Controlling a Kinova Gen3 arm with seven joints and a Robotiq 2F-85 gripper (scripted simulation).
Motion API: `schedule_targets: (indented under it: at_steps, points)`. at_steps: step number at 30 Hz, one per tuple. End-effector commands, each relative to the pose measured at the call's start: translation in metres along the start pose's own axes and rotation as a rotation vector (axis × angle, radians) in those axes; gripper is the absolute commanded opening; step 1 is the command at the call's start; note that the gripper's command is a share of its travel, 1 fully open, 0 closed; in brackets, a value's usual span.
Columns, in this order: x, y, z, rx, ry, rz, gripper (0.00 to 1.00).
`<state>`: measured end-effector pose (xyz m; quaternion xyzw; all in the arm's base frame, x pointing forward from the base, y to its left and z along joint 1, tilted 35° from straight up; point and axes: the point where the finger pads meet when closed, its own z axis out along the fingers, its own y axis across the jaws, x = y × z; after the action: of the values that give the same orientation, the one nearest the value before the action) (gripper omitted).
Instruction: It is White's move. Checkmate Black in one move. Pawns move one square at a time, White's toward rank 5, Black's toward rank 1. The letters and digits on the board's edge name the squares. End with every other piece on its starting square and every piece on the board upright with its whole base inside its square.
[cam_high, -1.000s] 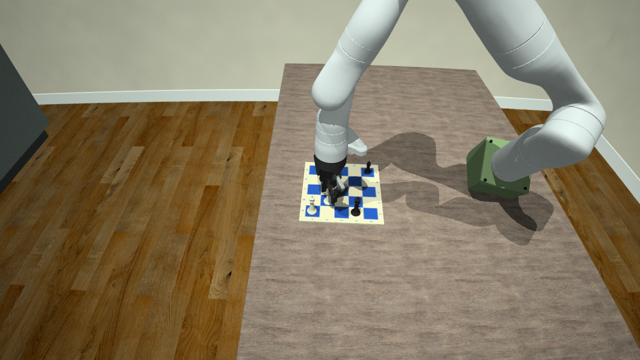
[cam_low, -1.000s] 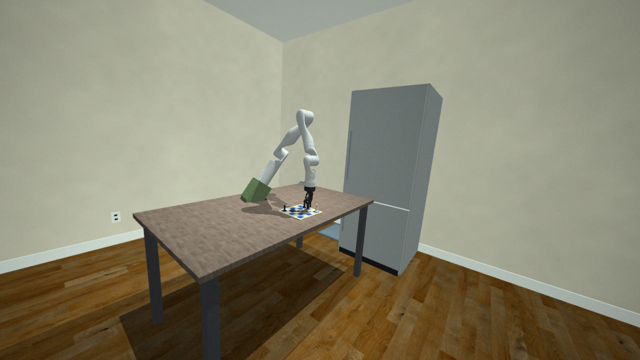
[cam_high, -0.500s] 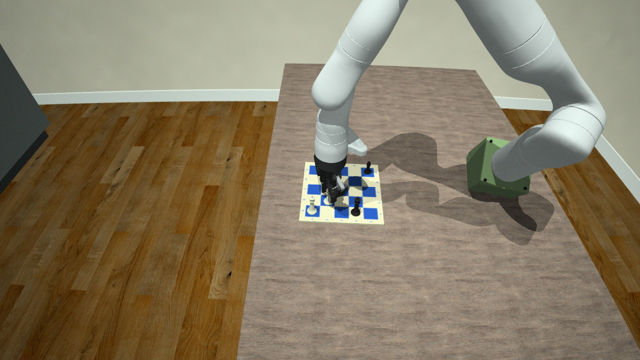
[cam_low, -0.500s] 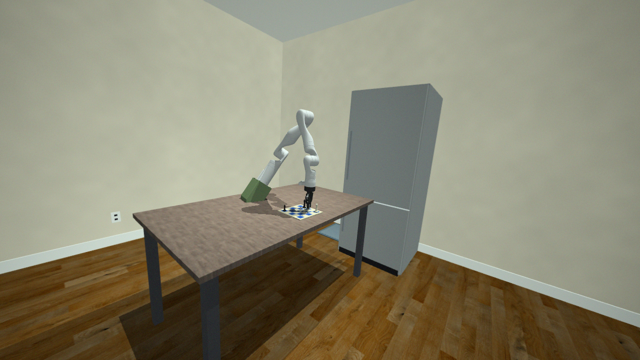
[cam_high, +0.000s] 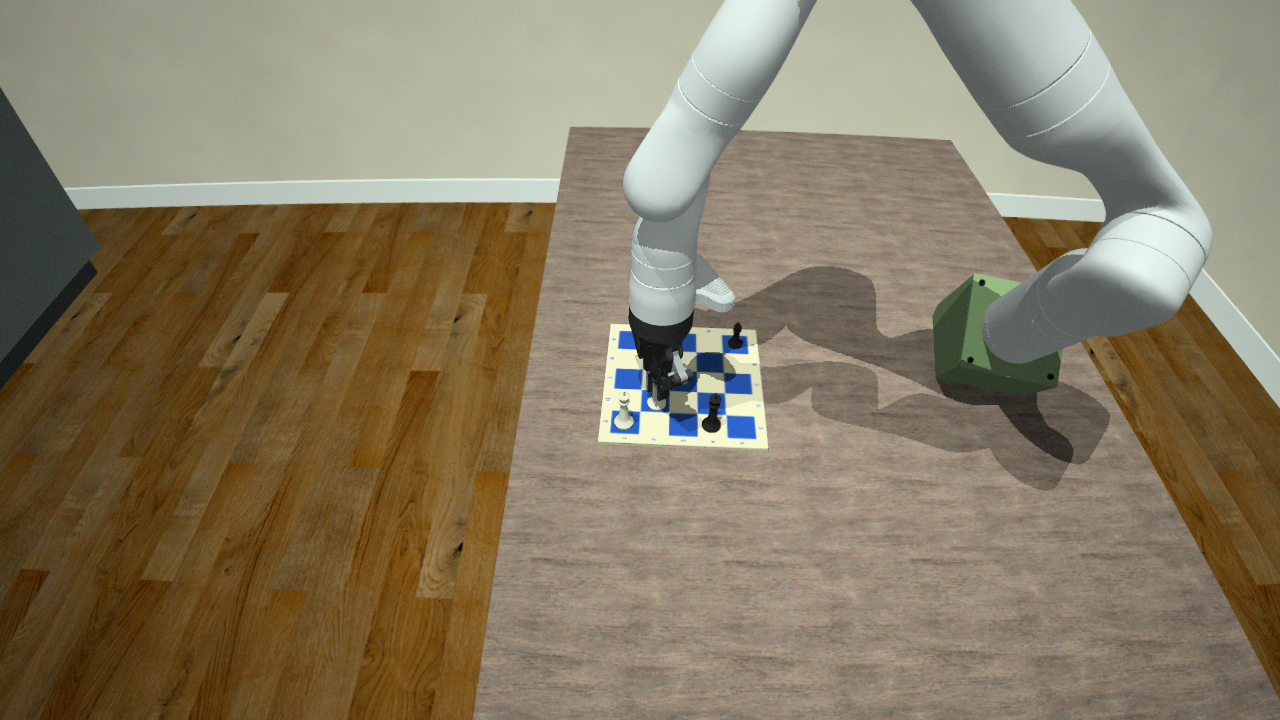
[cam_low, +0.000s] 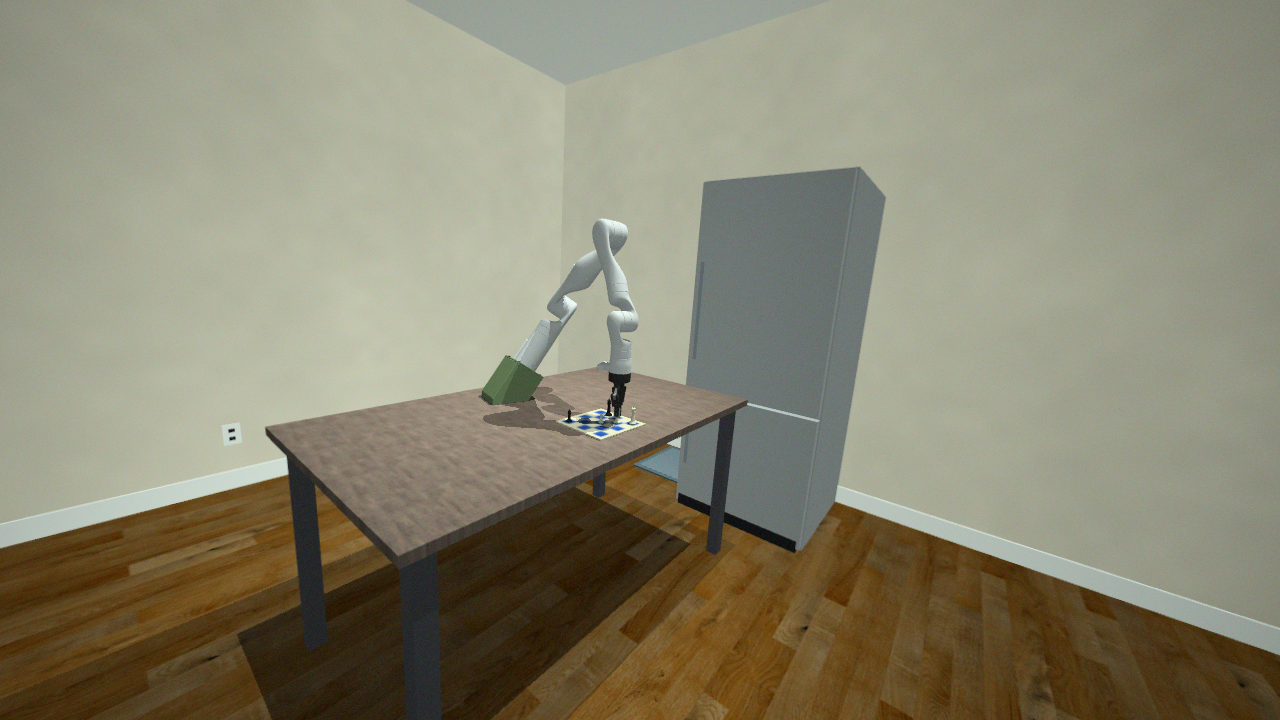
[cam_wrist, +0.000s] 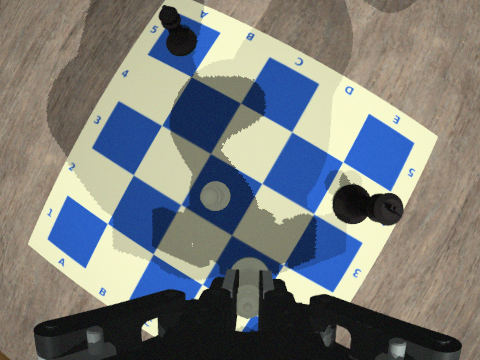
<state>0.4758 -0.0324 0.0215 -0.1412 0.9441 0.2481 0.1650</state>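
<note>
The blue-and-cream 5x5 chessboard (cam_high: 682, 385) lies on the wooden table. My gripper (cam_high: 659, 386) points straight down over it and is shut on a small white piece (cam_wrist: 248, 271). That piece stands near square D2, its base low at the board. Another white piece (cam_wrist: 215, 195) stands on C3, in the arm's shadow. A taller white piece (cam_high: 623, 411) stands on the front-left corner square and is hidden in the wrist view. The black king (cam_high: 712, 413) stands on E4; it also shows in the wrist view (cam_wrist: 354, 203). A black pawn (cam_wrist: 179, 40) stands on A5.
The arm's green base (cam_high: 993, 344) sits on the table to the right of the board. The table's left edge runs close to the board. A grey fridge (cam_low: 769, 349) stands beyond the table's end.
</note>
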Motion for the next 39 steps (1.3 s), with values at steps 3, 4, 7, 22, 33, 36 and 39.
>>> schedule_targets:
  at_steps: [3, 4, 7, 22, 33, 36, 39]
  points:
    - [0.0, 0.0, 0.0, 0.001, -0.001, 0.0, 0.0]
    - [0.0, 0.0, 0.0, 0.001, -0.001, 0.0, 0.0]
    - [0.0, 0.0, 0.0, 0.001, -0.001, 0.0, 0.0]
    - [0.0, 0.0, -0.006, 0.001, -0.001, 0.0, 0.0]
    - [0.0, 0.0, -0.06, 0.001, -0.001, 0.0, 0.0]
    - [0.0, 0.0, -0.079, 0.001, -0.001, 0.0, 0.0]
    - [0.0, 0.0, -0.093, 0.001, -0.001, 0.0, 0.0]
